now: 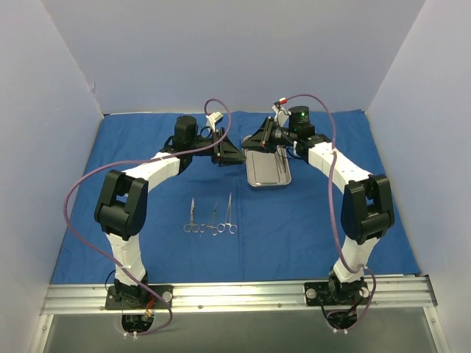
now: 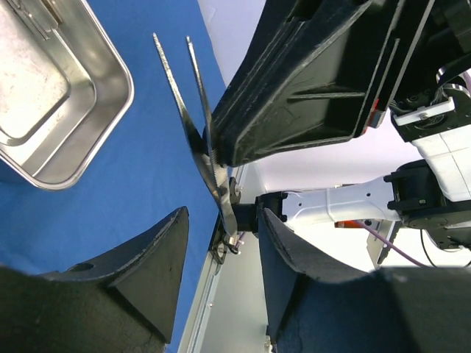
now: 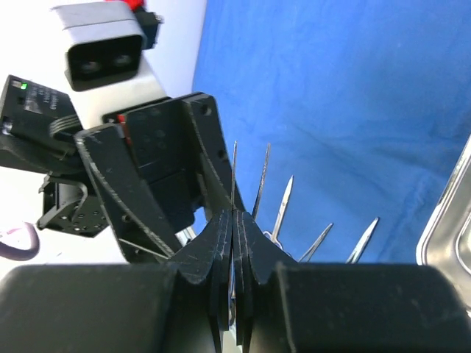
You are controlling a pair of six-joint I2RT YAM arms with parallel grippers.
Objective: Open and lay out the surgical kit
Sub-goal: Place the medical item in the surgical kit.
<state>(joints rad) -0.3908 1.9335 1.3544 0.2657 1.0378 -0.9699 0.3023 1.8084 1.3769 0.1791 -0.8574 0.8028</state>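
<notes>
The royal-blue cloth lies spread flat over the table. The steel tray stands on it at mid-back and also shows in the left wrist view. Three ring-handled instruments lie side by side in front of the tray, and their tips show in the right wrist view. My right gripper is shut on silver tweezers, held above the cloth just left of the tray. My left gripper is open, facing the right one. The tweezers' end lies near its gap, unclamped.
Pale walls close in the cloth on the left, back and right. An aluminium rail with both arm bases runs along the near edge. A purple cable loops beside the left arm. A slim dark item lies along the tray's right side.
</notes>
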